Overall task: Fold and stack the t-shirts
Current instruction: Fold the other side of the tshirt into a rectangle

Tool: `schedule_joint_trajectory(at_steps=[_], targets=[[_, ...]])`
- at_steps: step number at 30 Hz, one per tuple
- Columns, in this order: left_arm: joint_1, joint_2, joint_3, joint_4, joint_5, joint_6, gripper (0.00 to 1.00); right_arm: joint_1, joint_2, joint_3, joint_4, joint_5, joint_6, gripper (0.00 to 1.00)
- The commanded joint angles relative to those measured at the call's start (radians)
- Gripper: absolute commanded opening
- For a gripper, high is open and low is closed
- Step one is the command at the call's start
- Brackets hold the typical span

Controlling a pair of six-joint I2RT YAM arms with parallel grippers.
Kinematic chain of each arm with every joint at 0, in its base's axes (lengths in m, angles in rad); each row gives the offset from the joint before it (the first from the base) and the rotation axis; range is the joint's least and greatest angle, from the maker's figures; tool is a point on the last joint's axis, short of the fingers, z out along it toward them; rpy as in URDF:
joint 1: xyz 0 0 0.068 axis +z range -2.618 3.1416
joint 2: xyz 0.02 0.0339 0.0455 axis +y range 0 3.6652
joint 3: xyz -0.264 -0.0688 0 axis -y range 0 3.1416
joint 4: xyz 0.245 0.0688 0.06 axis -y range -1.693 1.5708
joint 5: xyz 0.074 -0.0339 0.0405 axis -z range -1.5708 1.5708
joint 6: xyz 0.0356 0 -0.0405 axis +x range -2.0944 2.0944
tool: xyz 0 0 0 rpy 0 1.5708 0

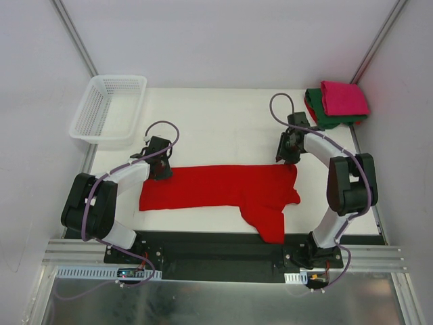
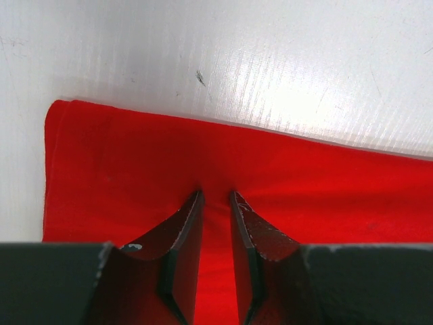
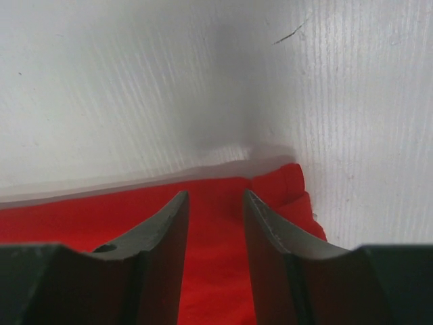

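Note:
A bright red t-shirt point(image 1: 223, 186) lies as a long band across the table's near half, with a sleeve part drooping toward the front edge. My left gripper point(image 1: 160, 170) sits at its far left edge. In the left wrist view the narrow jaws point(image 2: 216, 195) are slightly apart over nearly flat red cloth point(image 2: 122, 156). My right gripper point(image 1: 289, 159) is over the shirt's far right corner, its jaws point(image 3: 215, 195) apart above flat red cloth point(image 3: 67, 223). A folded magenta-pink t-shirt point(image 1: 344, 98) rests on a folded dark green t-shirt point(image 1: 321, 116) at the back right.
A white mesh basket point(image 1: 108, 108) stands at the table's back left corner. Bare white tabletop point(image 1: 223, 128) stretches behind the red shirt. Grey walls close in on both sides, and the arm bases line the near edge.

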Motion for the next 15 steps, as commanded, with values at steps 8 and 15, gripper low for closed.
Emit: schedule_joint_trajectory(at_steps=[8, 15], targets=[[0.012, 0.02, 0.014, -0.041, -0.015, 0.018, 0.22, 0.053, 0.028, 0.008, -0.096, 0.171, -0.026, 0.4], [0.011, 0.022, 0.014, -0.041, -0.014, 0.017, 0.22, 0.065, 0.057, 0.065, -0.17, 0.336, -0.029, 0.4]])
